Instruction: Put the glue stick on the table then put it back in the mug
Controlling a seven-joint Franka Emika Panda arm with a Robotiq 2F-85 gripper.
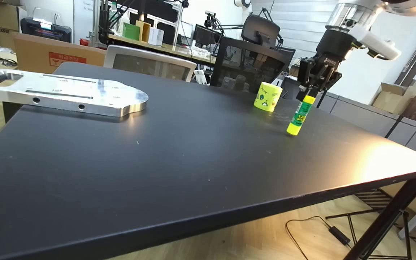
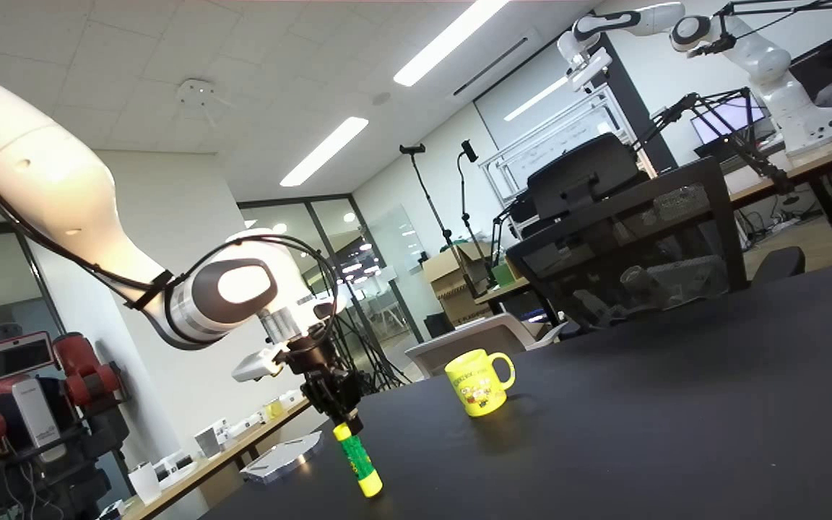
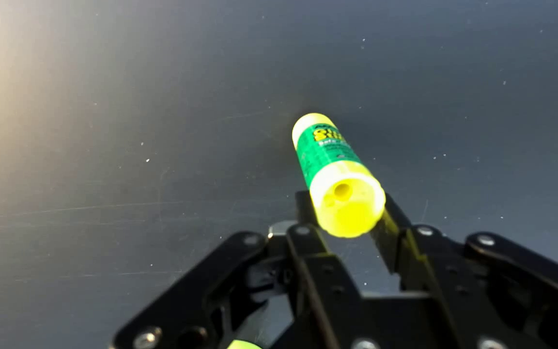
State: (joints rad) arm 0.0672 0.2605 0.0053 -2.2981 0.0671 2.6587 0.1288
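Note:
The glue stick (image 1: 303, 112), with a green label and yellow ends, is tilted. It also shows in an exterior view (image 2: 357, 456) and in the wrist view (image 3: 325, 145). My gripper (image 3: 348, 208) is shut on its upper yellow end. The lower end is at or just above the black table (image 1: 193, 155); I cannot tell if it touches. The lime-green mug (image 1: 267, 96) stands upright on the table, apart from the stick, its handle showing in an exterior view (image 2: 477, 383). Only a sliver of the mug shows in the wrist view (image 3: 243, 345). The mug's inside is hidden.
A silver metal plate (image 1: 103, 90) lies on the table and also shows in an exterior view (image 2: 282, 456). A black mesh chair (image 2: 633, 245) and a pale chair (image 1: 150, 61) stand at the table's edge. The table's edge (image 1: 265, 213) runs along the near side.

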